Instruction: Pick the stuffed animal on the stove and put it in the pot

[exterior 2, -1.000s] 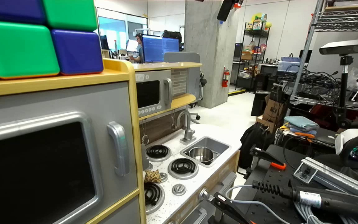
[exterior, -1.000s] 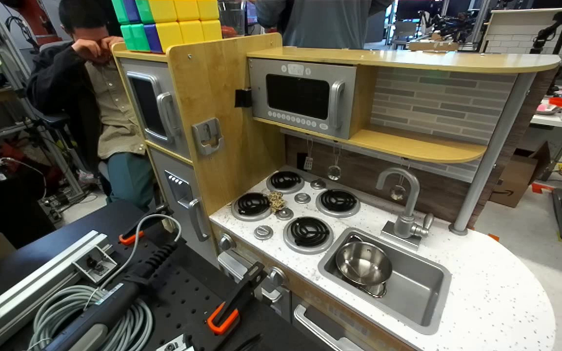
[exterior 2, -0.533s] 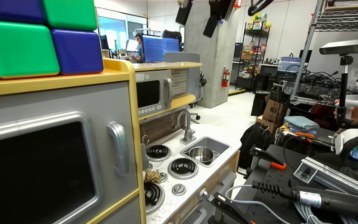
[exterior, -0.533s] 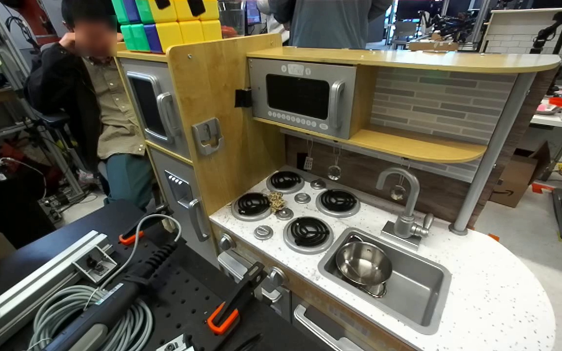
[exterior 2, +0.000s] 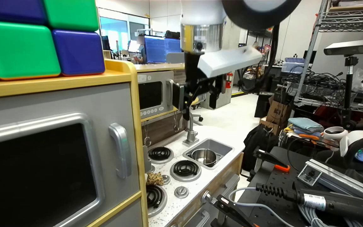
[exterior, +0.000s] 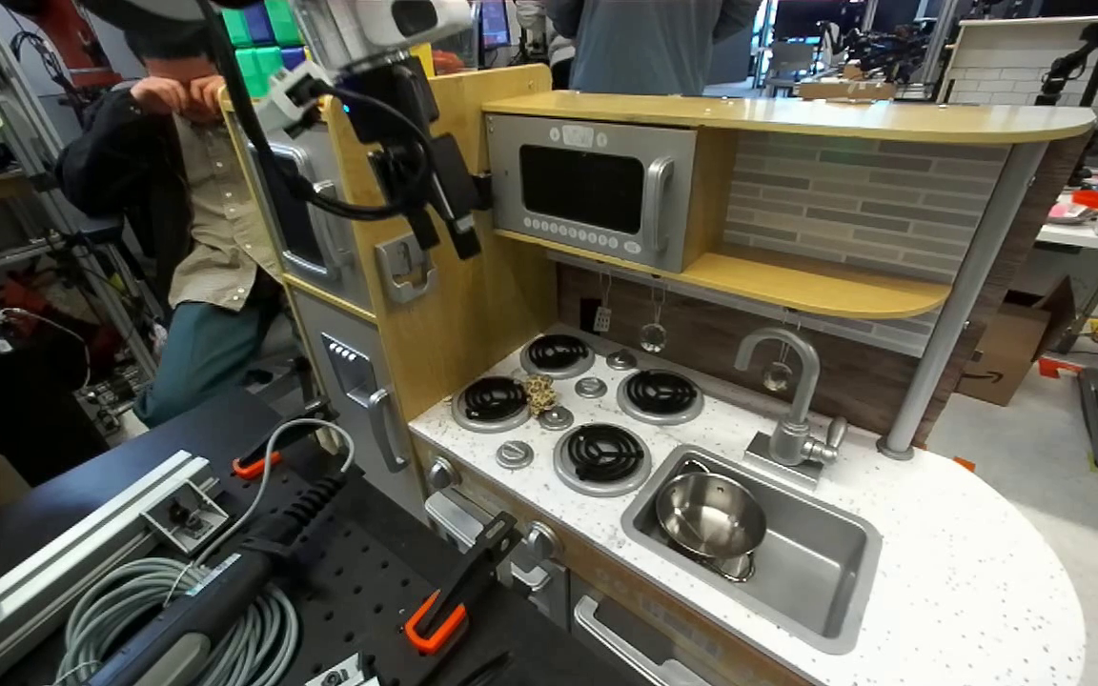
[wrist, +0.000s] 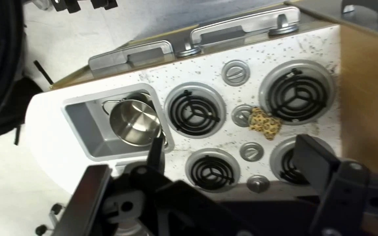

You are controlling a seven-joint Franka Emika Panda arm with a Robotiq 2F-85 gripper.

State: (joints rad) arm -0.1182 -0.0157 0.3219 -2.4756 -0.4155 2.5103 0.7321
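Legible on the cardboard box [exterior: 1006, 351] in an exterior view: a lowercase "a" [exterior: 986, 375] above a curved stroke, in the form of Amazon's mark. Too small to read: key markings [exterior: 570, 232] on the grey microwave [exterior: 579, 188], print on the white label [exterior 2: 314, 201] of the black cabled device [exterior 2: 342, 205], lines on the blue screen [exterior 2: 155, 50].

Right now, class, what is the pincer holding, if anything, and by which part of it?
Nothing is held: the pincer is open, and the stuffed animal lies on the stove, clear of its fingers.
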